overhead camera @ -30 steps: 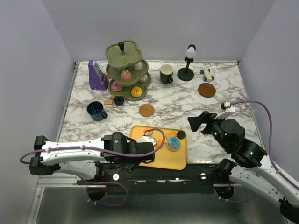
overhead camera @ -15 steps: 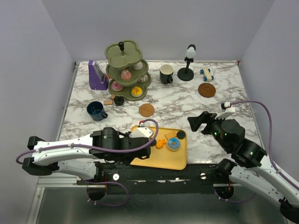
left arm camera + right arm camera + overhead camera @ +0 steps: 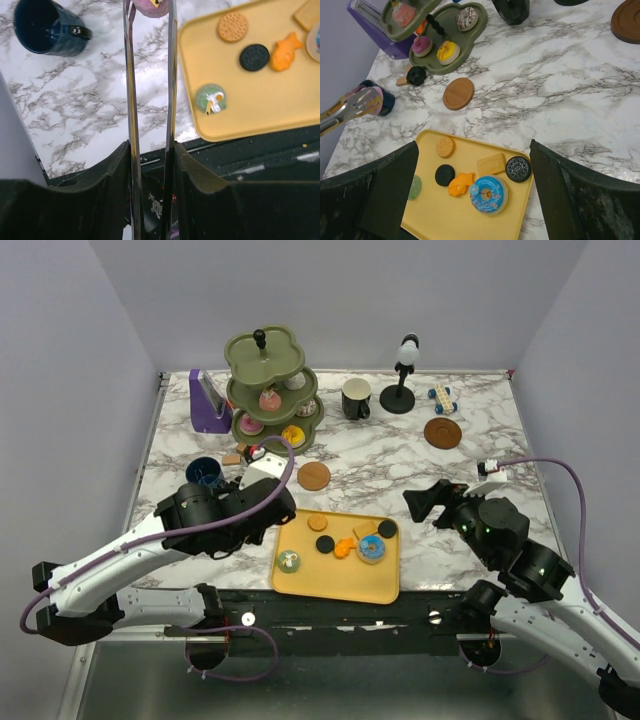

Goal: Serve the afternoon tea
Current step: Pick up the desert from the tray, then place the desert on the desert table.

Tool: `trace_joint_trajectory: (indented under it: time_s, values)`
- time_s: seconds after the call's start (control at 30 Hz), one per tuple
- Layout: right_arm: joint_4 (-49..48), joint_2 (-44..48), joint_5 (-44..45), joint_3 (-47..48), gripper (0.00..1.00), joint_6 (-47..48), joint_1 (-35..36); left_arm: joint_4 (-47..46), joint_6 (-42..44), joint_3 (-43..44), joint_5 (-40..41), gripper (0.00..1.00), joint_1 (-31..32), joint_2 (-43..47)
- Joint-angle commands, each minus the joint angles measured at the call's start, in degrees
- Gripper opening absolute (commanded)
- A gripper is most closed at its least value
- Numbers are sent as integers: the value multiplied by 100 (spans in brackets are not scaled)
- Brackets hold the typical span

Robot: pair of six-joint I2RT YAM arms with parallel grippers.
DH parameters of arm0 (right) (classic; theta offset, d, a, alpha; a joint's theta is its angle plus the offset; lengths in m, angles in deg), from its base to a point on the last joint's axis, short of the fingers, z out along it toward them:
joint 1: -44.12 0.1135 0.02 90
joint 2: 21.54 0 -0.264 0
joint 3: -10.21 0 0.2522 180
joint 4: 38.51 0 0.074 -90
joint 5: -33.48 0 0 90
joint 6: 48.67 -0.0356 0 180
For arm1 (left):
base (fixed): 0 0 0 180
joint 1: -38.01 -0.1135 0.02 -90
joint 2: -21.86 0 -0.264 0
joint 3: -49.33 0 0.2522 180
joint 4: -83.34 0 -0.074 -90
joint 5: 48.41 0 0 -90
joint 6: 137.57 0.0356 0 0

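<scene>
My left gripper [image 3: 150, 150] is shut on metal tongs [image 3: 131, 100], which pinch a pink treat [image 3: 150, 7] above the marble beside the dark-blue mug [image 3: 203, 472]. The tongs also show in the right wrist view [image 3: 345, 110]. The yellow tray [image 3: 370, 585] holds a green cupcake [image 3: 289, 560], a round biscuit [image 3: 318, 523], two black biscuits, an orange fish biscuit [image 3: 345, 547], a square biscuit and a blue doughnut [image 3: 371, 548]. My right gripper [image 3: 475, 170] hangs open and empty above the marble right of the tray. The olive-green stand [image 3: 268, 390] at the back left carries several treats.
The black cream-lined mug [image 3: 355, 398] stands right of the stand. One brown coaster [image 3: 314, 476] lies mid-table, another [image 3: 443, 432] at the right. A purple holder [image 3: 207, 402], a black stand with a white ball [image 3: 403, 370] and small toys [image 3: 441, 394] line the back.
My left arm has lifted off the tray and swung left and back toward the blue mug, tongs carrying the pink treat. The green cupcake now shows on the tray. The right arm has not moved.
</scene>
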Motion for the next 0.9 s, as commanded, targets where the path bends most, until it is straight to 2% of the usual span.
trace_joint_trajectory:
  time_s: [0.0,0.3,0.5,0.87]
  values:
    - [-19,74,127,-68,100,-1,24,-600,631,43,480,38,-653,32]
    - [-37,97,70,-75,100,-9,24,-1931,1764,-7,312,38,-2001,-118]
    - [-55,125,15,-77,100,-12,24,-2549,2180,-18,213,38,-2803,-443]
    - [-91,166,-75,-86,100,-8,24,-3148,2774,301,49,38,-3817,-1197]
